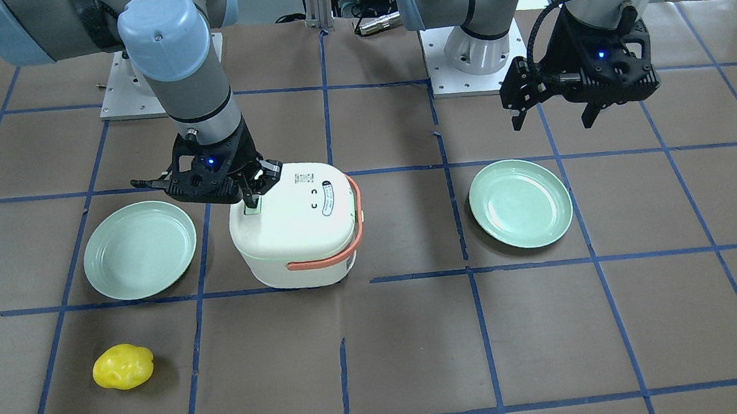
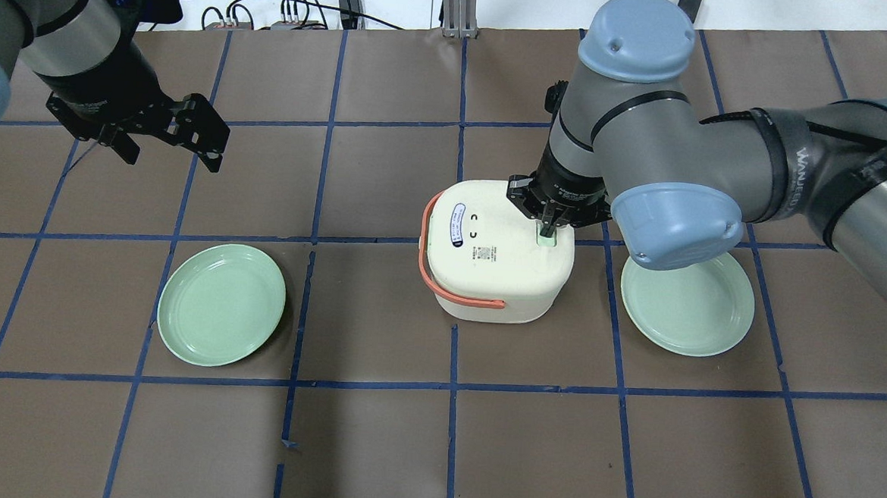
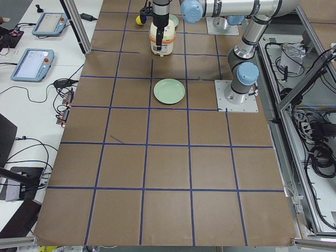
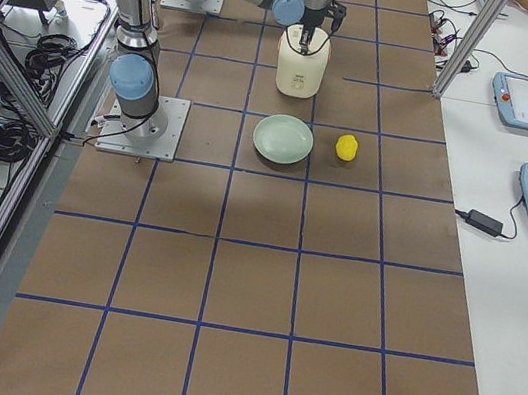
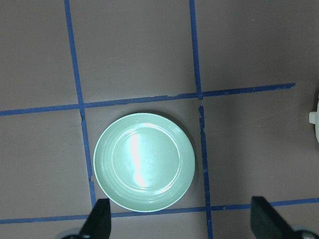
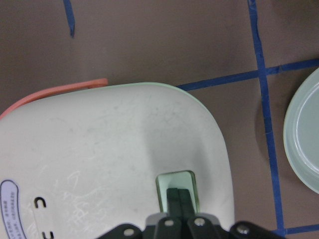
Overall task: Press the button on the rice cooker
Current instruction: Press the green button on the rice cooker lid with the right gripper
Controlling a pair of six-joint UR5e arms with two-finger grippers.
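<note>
A white rice cooker (image 2: 488, 263) with an orange handle (image 2: 449, 295) stands mid-table; it also shows in the front view (image 1: 296, 231). Its pale green button (image 6: 175, 185) sits in the lid near the edge. My right gripper (image 6: 178, 199) is shut, its fingertips pressed together on the button; it also shows from overhead (image 2: 547, 228) and in the front view (image 1: 249, 198). My left gripper (image 2: 168, 147) is open and empty, held above the table far from the cooker; its fingers (image 5: 99, 221) frame a green plate in the left wrist view.
Two pale green plates lie on the table, one on my left (image 2: 220, 313) and one (image 2: 687, 303) under my right arm beside the cooker. A yellow lemon-like object (image 1: 123, 366) lies near the plate under my right arm. Blue tape lines grid the brown table.
</note>
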